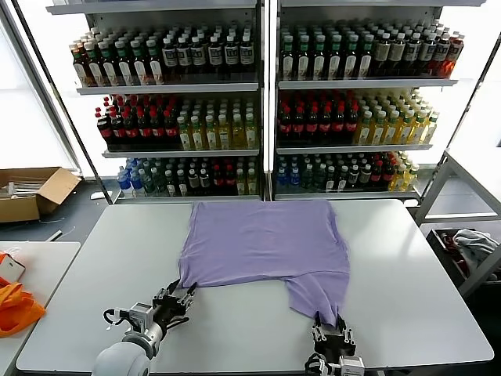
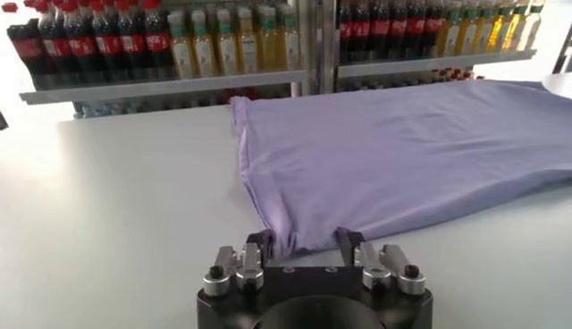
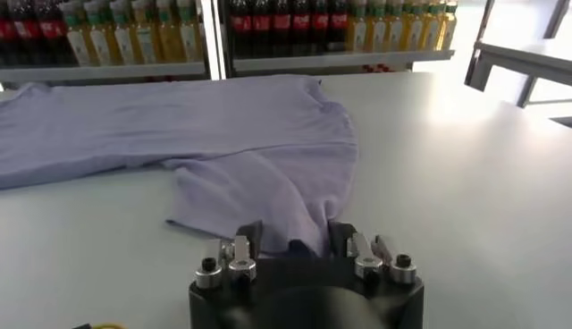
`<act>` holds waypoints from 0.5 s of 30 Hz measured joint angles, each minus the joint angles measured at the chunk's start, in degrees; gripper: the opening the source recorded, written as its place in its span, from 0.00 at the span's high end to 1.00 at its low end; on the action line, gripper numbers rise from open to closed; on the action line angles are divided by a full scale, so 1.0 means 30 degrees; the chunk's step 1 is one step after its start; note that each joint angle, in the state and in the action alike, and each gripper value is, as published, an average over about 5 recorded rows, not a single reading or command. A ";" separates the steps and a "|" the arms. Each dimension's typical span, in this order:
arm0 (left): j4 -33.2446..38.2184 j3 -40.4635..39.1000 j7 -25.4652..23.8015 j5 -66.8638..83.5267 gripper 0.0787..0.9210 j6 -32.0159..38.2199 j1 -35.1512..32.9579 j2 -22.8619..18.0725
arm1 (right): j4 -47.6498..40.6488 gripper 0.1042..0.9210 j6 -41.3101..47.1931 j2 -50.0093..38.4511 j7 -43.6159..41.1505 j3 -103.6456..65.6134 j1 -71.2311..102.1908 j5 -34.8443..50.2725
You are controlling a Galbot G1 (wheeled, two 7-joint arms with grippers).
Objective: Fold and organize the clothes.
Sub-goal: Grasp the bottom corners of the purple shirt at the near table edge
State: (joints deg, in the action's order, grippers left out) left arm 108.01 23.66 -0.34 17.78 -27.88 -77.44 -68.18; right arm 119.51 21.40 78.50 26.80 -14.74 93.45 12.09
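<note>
I count one lavender short-sleeved soft T-shirt (image 1: 262,243), plain side up, lying flat across the middle of the white rectangular surface (image 1: 407,266). Two end effectors are at work at the near edge of the cloth.

The left end effector (image 1: 174,300) sits at the shirt's near left corner; in the left wrist view its fingers (image 2: 259,246) are closing in on a gathered tuck of that corner (image 2: 299,237), not yet pinching the fabric. The right end effector (image 1: 333,335) sits at the tip of the sleeve (image 1: 317,294) that hangs toward me on the right; in the right wrist view its fingers (image 3: 340,237) are likewise closing in on bunched cloth (image 3: 299,234).

Beyond the surface stand two metal shelf racks of bottled drinks (image 1: 266,102), three shelves each. One open cardboard box (image 1: 31,192) lies on the floor at left, one orange cloth (image 1: 16,309) on a side table, one grey-white cloth bundle (image 1: 473,243) at right.

Hidden: the orange cloth is cut by the frame edge; the right arm's body runs out of the head view's bottom.

Bare surface lies on the left, right and near sides of the shirt.
</note>
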 measured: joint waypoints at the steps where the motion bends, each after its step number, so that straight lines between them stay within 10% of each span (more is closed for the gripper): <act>1: 0.0004 -0.0020 -0.0003 -0.0027 0.62 -0.0001 -0.0023 -0.0022 | 0.0017 0.75 -0.0005 0.0000 -0.0013 -0.0012 0.0011 0.0006; 15: 0.0209 -0.0177 -0.0070 -0.0330 0.99 -0.0027 0.0098 -0.0205 | 0.0769 0.99 -0.0365 -0.0108 -0.0644 -0.0587 -0.0318 -0.0267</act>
State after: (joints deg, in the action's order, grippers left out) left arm 108.64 23.13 -0.55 16.79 -27.96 -77.15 -68.79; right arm 121.82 20.31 78.17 24.87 -16.50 92.49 11.29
